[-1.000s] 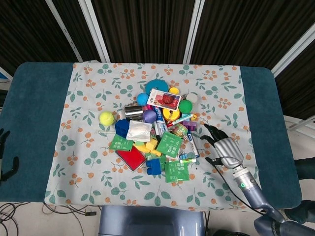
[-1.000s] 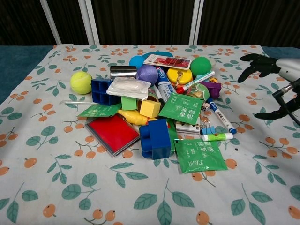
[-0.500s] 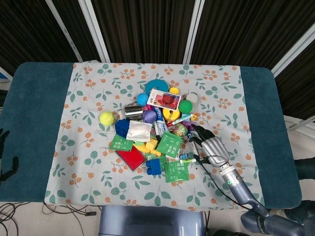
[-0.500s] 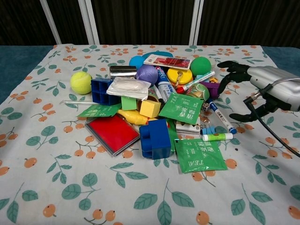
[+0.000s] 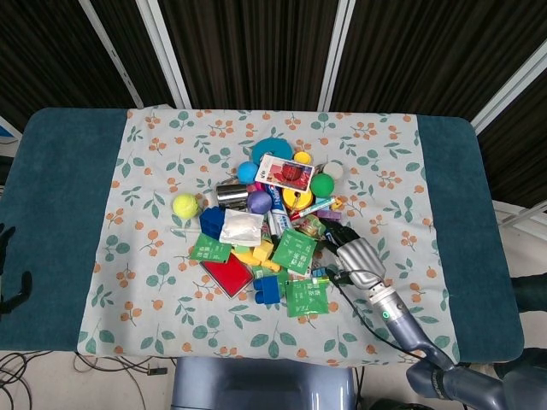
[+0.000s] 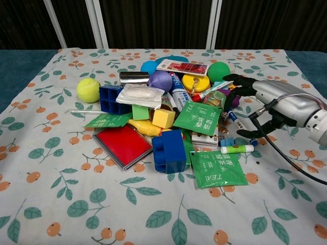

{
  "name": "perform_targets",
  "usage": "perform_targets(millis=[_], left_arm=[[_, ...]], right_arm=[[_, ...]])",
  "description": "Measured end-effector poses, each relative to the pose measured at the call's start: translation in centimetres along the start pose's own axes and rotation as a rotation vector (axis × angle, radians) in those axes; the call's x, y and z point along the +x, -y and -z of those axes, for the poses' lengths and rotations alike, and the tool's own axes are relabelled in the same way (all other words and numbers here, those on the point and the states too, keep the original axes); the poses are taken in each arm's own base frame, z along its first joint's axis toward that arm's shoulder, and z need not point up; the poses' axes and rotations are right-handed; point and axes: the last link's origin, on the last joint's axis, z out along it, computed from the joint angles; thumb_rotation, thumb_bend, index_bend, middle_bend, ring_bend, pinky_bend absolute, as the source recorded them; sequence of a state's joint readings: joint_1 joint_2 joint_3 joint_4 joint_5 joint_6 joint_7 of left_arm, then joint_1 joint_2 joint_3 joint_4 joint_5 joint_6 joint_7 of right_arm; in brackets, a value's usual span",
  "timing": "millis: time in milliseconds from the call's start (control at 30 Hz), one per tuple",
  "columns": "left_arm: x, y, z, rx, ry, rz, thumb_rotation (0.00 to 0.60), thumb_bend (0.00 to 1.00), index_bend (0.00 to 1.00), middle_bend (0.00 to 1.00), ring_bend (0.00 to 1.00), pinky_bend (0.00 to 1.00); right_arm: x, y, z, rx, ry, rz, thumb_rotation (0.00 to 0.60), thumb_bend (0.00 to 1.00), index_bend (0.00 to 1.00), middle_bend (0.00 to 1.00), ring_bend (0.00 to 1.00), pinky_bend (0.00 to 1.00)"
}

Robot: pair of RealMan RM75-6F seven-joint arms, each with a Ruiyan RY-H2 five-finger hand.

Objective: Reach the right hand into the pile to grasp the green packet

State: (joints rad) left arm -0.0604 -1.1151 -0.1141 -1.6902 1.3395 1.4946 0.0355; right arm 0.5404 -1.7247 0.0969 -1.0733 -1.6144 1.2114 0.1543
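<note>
Three green packets lie in the pile: one (image 5: 296, 250) (image 6: 199, 117) at its middle right, one (image 5: 307, 297) (image 6: 217, 168) flat at the front, and one (image 5: 210, 248) (image 6: 108, 120) on the left. My right hand (image 5: 355, 254) (image 6: 271, 104) hovers at the pile's right edge with its fingers spread and nothing in it. Its fingertips (image 6: 232, 79) are over the markers, just right of the middle packet. Only the dark fingers of my left hand (image 5: 8, 265) show, over the table's left end, apart and holding nothing.
The pile also holds a blue block (image 6: 168, 150), a red case (image 6: 122, 144), a yellow tennis ball (image 6: 88, 89), a green ball (image 6: 218, 71), markers (image 6: 237, 125) and a white pouch (image 6: 139, 95). It all lies on a floral cloth (image 6: 61, 194). A cable (image 6: 291, 161) trails from my right wrist.
My right hand has moved left from the open cloth to the pile's right edge, staying open. The pile's objects have not shifted. The left hand is unchanged.
</note>
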Motion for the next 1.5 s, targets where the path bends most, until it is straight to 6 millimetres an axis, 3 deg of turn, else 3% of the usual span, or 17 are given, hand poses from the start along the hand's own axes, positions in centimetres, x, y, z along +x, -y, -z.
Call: perform_targets(millis=[467,1167,1500], left_arm=[[0.1,0.0,-0.1,0.020,-0.005,0.010,0.600,0.48,0.03,0.00,0.00,0.00],[0.2,0.1,-0.2,0.032,-0.006,0.017,0.600,0.48,0.03,0.00,0.00,0.00],[0.2,0.1,-0.3,0.037,-0.006,0.021,0.600,0.48,0.03,0.00,0.00,0.00]], right_arm=[[-1.2,1.4,-2.3,0.027,-0.021,-0.007,0.600,0.32,0.43,0.03,0.09,0.21],[-2.2,2.9,-3.8,0.063,0.006,-0.017,0.600,0.40,0.48,0.03,0.09,0.21],[-2.0,3.3,-4.2,0.070,0.014,-0.014,0.600,0.45,0.58,0.04,0.09,0.21]])
